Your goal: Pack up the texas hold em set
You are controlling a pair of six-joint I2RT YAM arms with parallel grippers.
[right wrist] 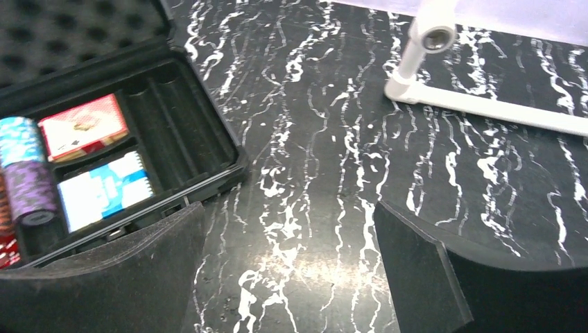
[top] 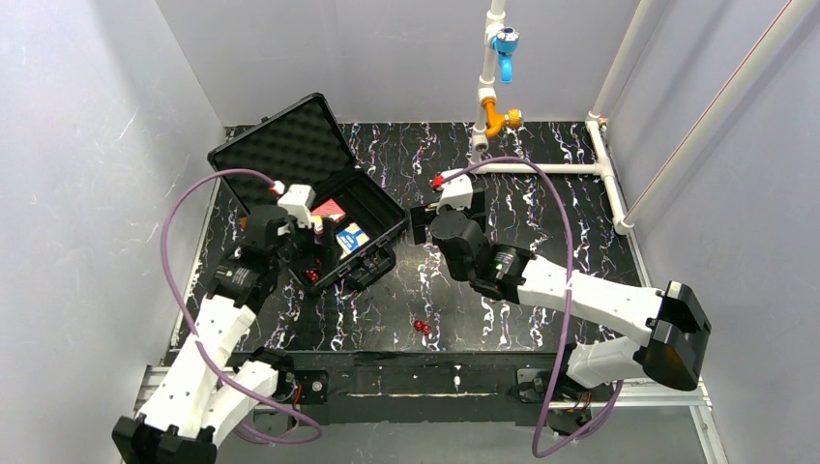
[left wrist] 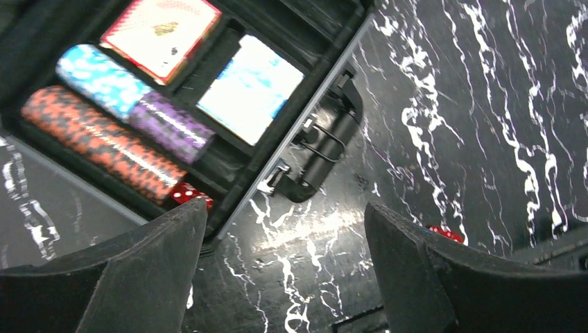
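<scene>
View from above: black hard-shell rectangular case (top: 280, 145) lay open at left; two small red dice (top: 423, 328) sat on marbled black tabletop (top: 377, 309), close together, with room all round. Left wrist view: left gripper (left wrist: 284, 215) gaped empty over the case's front edge. Right wrist view: right gripper (right wrist: 288, 215) gaped empty beside it. Dice seemed light, hard, roll-prone; flat faces looked best to pinch.
</scene>
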